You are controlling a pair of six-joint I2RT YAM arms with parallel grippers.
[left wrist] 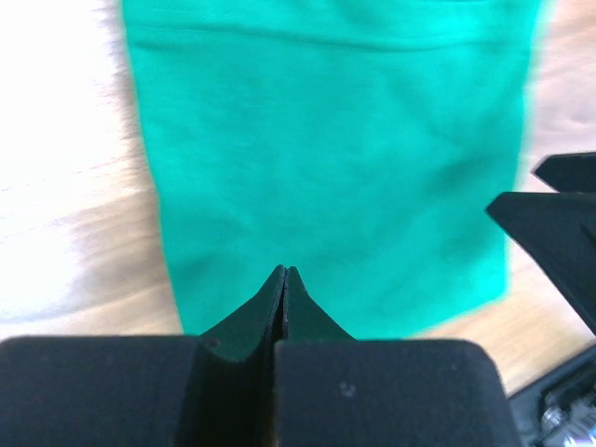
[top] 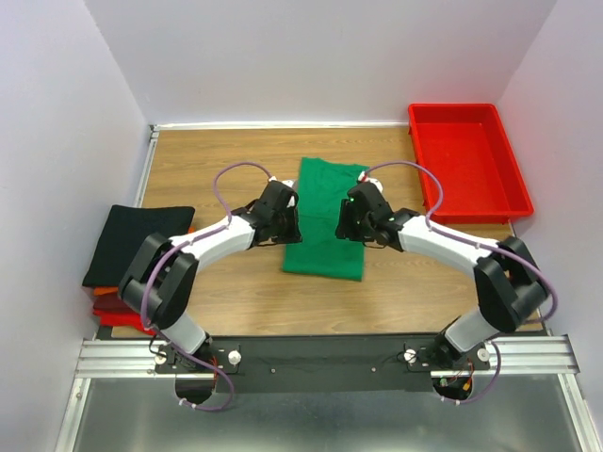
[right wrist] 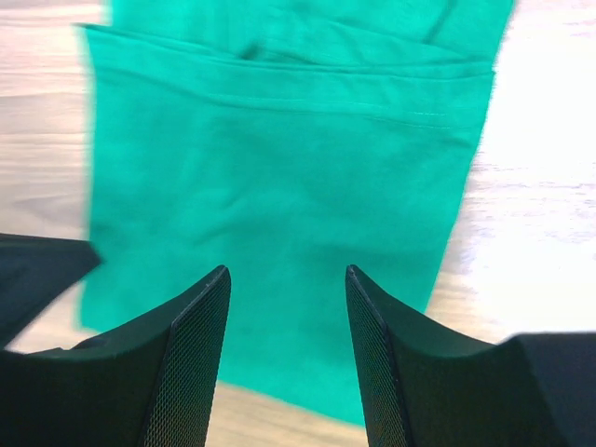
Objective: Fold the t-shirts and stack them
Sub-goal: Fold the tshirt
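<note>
Green shirt (top: 325, 221) lies lengthwise on the counter (top: 236, 292). Left gripper (left wrist: 285, 275) clenched empty, right gripper (right wrist: 287, 275) released; both should pinch its near corners evenly.

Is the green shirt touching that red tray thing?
Apart. The top external view shows a strip of bare wooden table between the green t-shirt and the red tray, so they don't meet.

A wooden table (top: 236, 292) carries a green t-shirt (top: 327, 226), folded into a long strip, at its middle. A red tray (top: 468, 165) sits at the far right corner. At the left edge lies a folded pile: a black shirt (top: 137, 243) on top, an orange shirt (top: 105, 292) and a red shirt (top: 118, 318) beneath.
</note>
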